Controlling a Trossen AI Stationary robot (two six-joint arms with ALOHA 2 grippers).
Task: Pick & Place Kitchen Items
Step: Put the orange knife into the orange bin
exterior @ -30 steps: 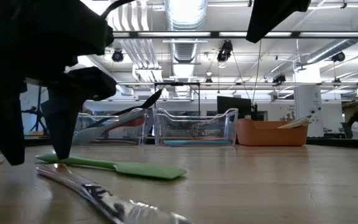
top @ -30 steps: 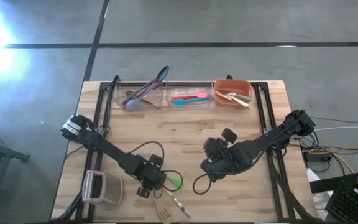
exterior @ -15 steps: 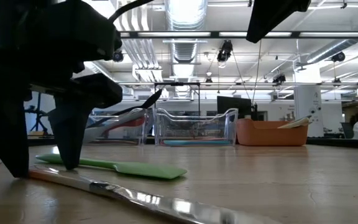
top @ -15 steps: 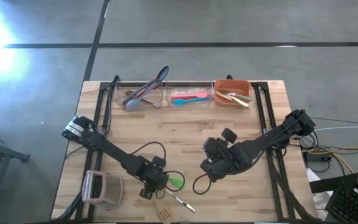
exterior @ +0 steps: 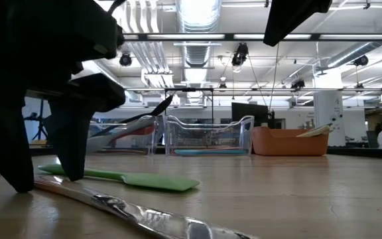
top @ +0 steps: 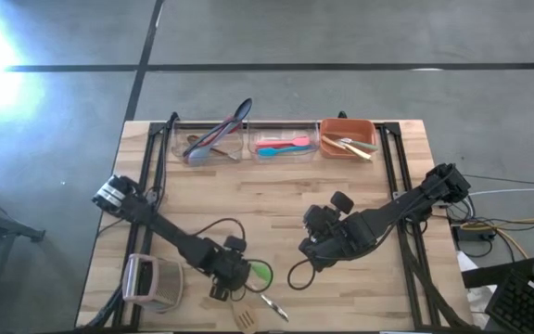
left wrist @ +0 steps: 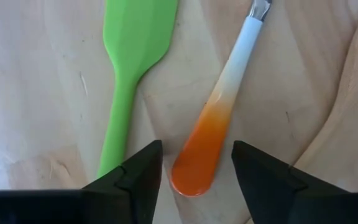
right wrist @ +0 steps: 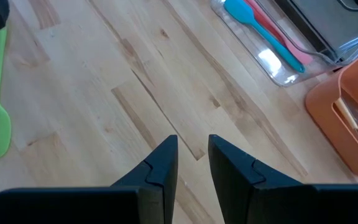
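Observation:
My left gripper (left wrist: 194,180) stands open near the table's near left, pointing steeply down. Its fingers stand on either side of the orange free end (left wrist: 194,168) of an orange-and-white-handled metal utensil (top: 272,306), with a gap on both sides. The utensil lies flat on the table. A green spatula (left wrist: 129,74) lies flat beside it, just outside one finger. In the low view the gripper (exterior: 42,176) reaches down to table height. My right gripper (right wrist: 193,158) hangs above the table's middle (top: 306,249). Only a narrow gap shows between its fingers and nothing is in it.
A wooden slotted turner (top: 244,318) lies at the near edge. A pinkish-white boxy handled object (top: 151,283) sits left of my left gripper. At the far edge stand two clear bins (top: 209,144) (top: 284,146) and an orange bin (top: 346,139), each holding utensils.
My left gripper has come down and a little toward the near edge, so that its open fingers now straddle the orange handle end. The metal utensil has turned slightly on the table. My right arm has kept still.

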